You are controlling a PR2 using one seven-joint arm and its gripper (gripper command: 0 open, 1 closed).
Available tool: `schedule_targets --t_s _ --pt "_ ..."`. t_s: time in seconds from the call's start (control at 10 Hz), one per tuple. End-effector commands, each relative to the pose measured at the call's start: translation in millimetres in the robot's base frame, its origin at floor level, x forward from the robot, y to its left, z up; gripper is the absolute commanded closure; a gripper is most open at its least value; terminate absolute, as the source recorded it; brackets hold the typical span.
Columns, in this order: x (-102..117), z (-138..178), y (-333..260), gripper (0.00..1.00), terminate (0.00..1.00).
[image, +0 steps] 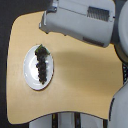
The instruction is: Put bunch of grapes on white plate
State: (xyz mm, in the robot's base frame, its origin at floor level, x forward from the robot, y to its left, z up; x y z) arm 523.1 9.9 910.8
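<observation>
The small dark purple-black bunch of grapes [42, 66], with its bit of green leaf at the upper end, lay lengthwise on the round glossy white plate [28, 75], a little right of centre, the leafy end reaching the upper rim. To my eye the placing looked finished, so what remained was a clean retreat: I judged the arm ought to lift straight away from the plate and not sweep low across it, since a glossy plate would slide easily and round grapes would roll if nudged.

The big grey robot arm [80, 22] hung over the far part of the table, well apart from the plate. Its gripper was not something I could make out in the grey bulk, so I could not tell whether the pincer stood wide or narrow.

The light wooden table [80, 75] with rounded corners was smooth and pale. Grey robot parts showed at the exterior view's right edge; below the table's lower edge ran dark lines on a light ground.
</observation>
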Motion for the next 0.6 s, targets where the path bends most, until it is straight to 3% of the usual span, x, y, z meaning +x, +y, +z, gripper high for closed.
schedule_targets --t_s 0.0,0.5 --pt "-2.1 37.0 -124.2 0.00 0.00" --pt "-17.4 50.7 -240.7 0.00 0.00"
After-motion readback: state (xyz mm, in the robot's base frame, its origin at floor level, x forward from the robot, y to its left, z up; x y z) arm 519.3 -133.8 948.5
